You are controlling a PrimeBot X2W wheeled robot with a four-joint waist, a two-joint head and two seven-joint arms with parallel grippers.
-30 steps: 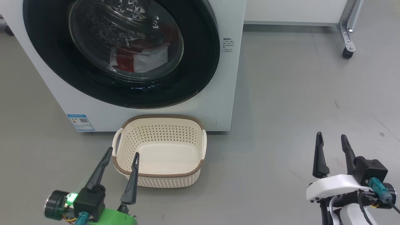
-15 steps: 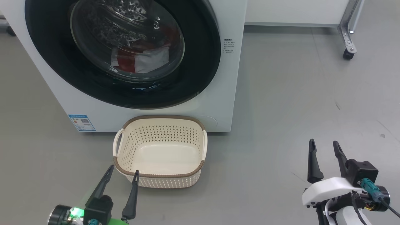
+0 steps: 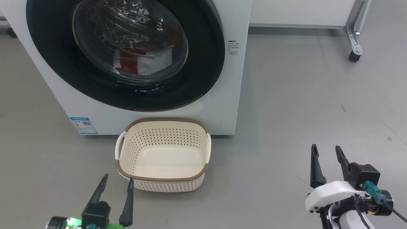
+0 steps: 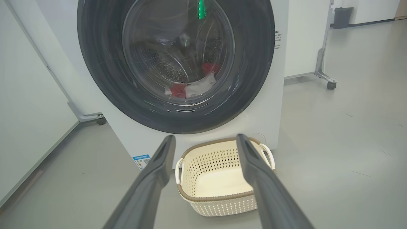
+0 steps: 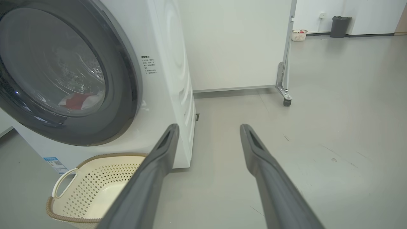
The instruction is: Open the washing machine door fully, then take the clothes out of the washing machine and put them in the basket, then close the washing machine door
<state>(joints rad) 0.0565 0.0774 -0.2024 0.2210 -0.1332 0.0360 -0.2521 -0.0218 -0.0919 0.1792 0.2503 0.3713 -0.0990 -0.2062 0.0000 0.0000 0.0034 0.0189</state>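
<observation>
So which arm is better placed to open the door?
Left, probably: the left gripper, open, faces the closed door straight on, while the right gripper, also open, points past the machine at the floor. Which edge it opens from, I can't tell.

Closed washing machine door (image 3: 57, 63), empty basket (image 3: 162, 179)

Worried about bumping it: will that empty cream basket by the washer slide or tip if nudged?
Probably slides: the basket looks like thin perforated plastic, empty, so likely light, on a smooth floor. Tipping seems unlikely: it sits low and wide.
</observation>
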